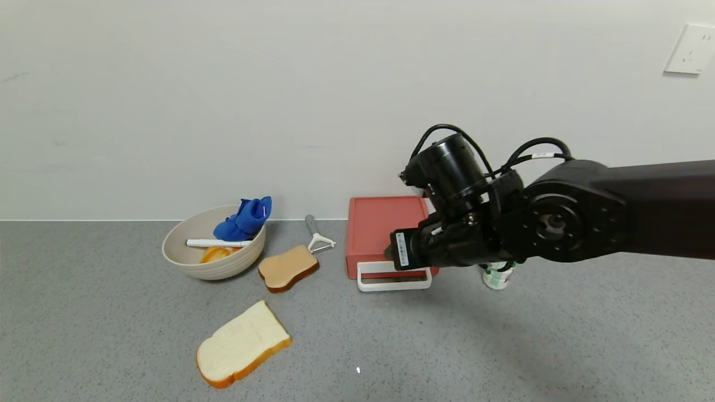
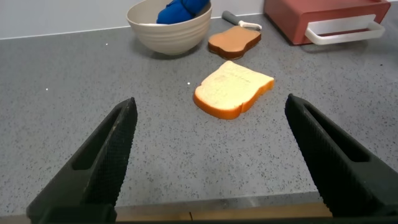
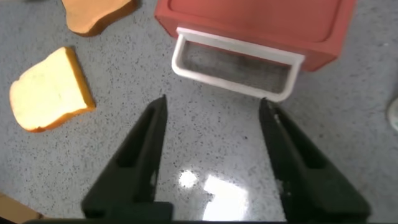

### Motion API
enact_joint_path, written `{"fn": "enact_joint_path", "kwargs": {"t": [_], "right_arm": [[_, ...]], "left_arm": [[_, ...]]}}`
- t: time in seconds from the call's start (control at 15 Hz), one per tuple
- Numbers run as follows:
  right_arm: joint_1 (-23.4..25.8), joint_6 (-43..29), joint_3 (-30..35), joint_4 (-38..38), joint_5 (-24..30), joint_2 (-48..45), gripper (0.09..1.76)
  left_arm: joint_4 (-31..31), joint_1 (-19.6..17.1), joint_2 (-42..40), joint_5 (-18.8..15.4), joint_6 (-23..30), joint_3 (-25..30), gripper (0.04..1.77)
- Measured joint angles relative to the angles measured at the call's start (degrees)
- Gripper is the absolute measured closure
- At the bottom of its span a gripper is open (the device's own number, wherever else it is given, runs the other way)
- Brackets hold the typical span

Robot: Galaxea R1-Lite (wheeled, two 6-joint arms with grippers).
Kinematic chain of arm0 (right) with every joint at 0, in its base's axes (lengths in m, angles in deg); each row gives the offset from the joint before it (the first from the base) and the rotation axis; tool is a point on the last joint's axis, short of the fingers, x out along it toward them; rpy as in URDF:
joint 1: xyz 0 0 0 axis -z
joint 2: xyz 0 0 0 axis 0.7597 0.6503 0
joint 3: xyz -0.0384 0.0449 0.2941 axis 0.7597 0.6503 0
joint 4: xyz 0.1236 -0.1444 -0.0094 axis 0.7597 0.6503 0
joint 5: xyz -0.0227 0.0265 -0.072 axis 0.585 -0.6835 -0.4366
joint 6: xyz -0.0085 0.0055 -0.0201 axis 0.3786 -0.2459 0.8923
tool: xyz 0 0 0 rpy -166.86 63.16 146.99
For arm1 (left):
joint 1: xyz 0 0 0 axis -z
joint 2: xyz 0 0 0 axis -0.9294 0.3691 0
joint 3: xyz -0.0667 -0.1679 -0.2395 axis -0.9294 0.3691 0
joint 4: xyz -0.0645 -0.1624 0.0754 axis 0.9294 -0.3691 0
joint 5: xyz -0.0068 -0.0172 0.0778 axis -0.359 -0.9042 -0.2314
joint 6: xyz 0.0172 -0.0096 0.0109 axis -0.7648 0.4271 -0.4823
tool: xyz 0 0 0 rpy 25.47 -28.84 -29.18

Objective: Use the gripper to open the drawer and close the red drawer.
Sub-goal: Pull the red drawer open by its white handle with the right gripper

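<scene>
Right now right gripper [image 3: 211,115] spread wide, empty, above bare counter [image 3: 217,155] just before red drawer [image 3: 249,25] handle [image 3: 233,65]; left gripper [image 2: 208,155] open, parked.

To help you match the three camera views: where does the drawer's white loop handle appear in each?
Head view: white loop handle at centre, before the red drawer, partly behind the right gripper.
Left wrist view: top right.
Right wrist view: upper centre.
Shared landmark: pale bread slice.

Bare grey countertop [image 3: 205,149] lies open between the spread fingers of the right gripper [image 3: 214,115] and the white loop handle [image 3: 233,65] of the red drawer [image 3: 249,25]. A white bread slice [image 3: 46,90] lies off to one side, clear of that lane. A small white-and-green cup [image 1: 497,276] stands just beside the red box, under the right arm.
</scene>
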Motion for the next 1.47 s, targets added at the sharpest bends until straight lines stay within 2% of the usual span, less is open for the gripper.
{"fn": "enact_joint_path", "kwargs": {"t": [0.2,0.27,0.33,0.67,1.47], "right_arm": [[-1.4,-0.1,-4.3,0.6,0.0,5.5,1.06],[-1.6,-0.2,-6.2,1.3,0.0,7.2,1.28],[-1.6,-0.5,-8.1,2.0,0.0,9.0,1.71],[-1.7,-1.9,-17.8,2.6,-3.1,18.3,1.73],[-0.6,-1.9,-18.8,-5.1,-3.1,25.7,1.73]], "left_arm": [[0.0,0.0,0.0,0.0,0.0,0.0,0.09],[0.0,0.0,0.0,0.0,0.0,0.0,0.09],[0.0,0.0,0.0,0.0,0.0,0.0,0.09],[0.0,0.0,0.0,0.0,0.0,0.0,0.09],[0.0,0.0,0.0,0.0,0.0,0.0,0.09]]}}
